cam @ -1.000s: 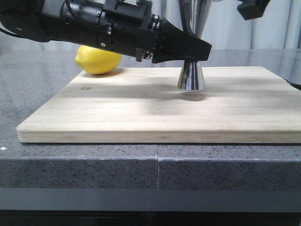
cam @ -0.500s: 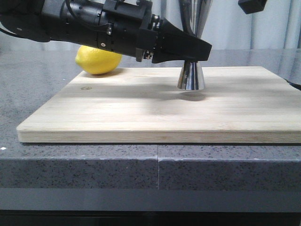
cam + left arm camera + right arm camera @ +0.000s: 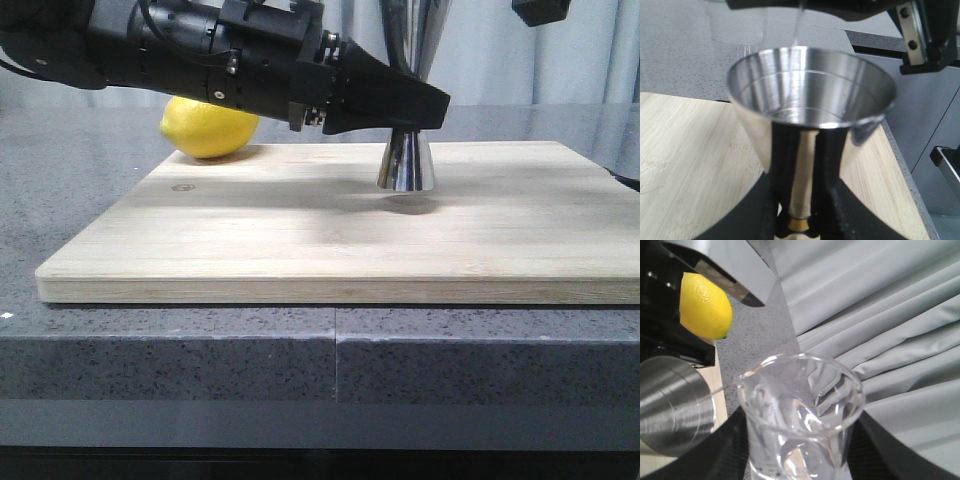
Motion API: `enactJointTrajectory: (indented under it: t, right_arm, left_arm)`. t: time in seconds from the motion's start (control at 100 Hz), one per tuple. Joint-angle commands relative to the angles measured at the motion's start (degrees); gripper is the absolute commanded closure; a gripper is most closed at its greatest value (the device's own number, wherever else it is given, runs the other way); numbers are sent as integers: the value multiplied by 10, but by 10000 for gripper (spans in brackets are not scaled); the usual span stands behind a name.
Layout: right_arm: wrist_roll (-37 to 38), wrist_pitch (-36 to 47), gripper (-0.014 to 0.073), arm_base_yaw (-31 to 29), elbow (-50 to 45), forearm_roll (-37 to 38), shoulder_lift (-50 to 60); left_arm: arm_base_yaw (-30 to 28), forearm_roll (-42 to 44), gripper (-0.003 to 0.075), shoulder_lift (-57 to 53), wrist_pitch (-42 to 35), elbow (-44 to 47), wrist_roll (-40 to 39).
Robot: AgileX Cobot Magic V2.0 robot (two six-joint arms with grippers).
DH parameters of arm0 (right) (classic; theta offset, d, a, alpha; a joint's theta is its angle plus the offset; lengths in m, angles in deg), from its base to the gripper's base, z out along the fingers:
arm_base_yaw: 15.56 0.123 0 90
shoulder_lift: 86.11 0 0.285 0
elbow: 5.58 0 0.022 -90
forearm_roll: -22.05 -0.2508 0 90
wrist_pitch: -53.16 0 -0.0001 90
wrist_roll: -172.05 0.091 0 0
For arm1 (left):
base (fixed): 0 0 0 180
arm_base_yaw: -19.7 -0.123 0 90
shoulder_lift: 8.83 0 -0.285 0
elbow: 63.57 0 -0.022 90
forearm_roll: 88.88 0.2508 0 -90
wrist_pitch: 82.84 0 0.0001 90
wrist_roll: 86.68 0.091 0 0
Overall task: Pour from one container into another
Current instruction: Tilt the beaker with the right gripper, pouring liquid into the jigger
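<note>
The steel jigger stands upright on the wooden board. My left gripper is shut on its thin gold-banded waist. In the left wrist view the jigger's open upper cup fills the frame above the black fingers, and a thin clear stream falls into it. My right gripper is shut on the clear glass beaker, held tilted high above the jigger, with liquid inside and a thin thread running off its lip. Only part of the right gripper shows in the front view.
A yellow lemon lies at the board's back left corner, behind my left arm. The board rests on a dark speckled counter. A grey curtain hangs behind.
The right gripper has shifted slightly up and to the right at the top of the front view. The left arm and jigger have not moved.
</note>
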Motion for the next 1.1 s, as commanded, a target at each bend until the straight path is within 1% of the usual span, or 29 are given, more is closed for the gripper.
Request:
enactJointTrajectory:
  t: [0.0, 0.39, 0.59, 1.09]
  right_arm:
    - [-1, 13, 301, 1, 22, -8, 20]
    - [-1, 1, 301, 1, 27, 0, 20]
    - [-1, 0, 301, 1, 27, 22, 20]
    - [-1, -1, 301, 1, 27, 27, 20]
  left_arm:
    - [4, -40, 741, -40, 34, -18, -4]
    - [4, -40, 741, -40, 34, -18, -4]
    - [4, -40, 741, -40, 34, -18, -5]
    - [4, -39, 741, -40, 34, -18, -5]
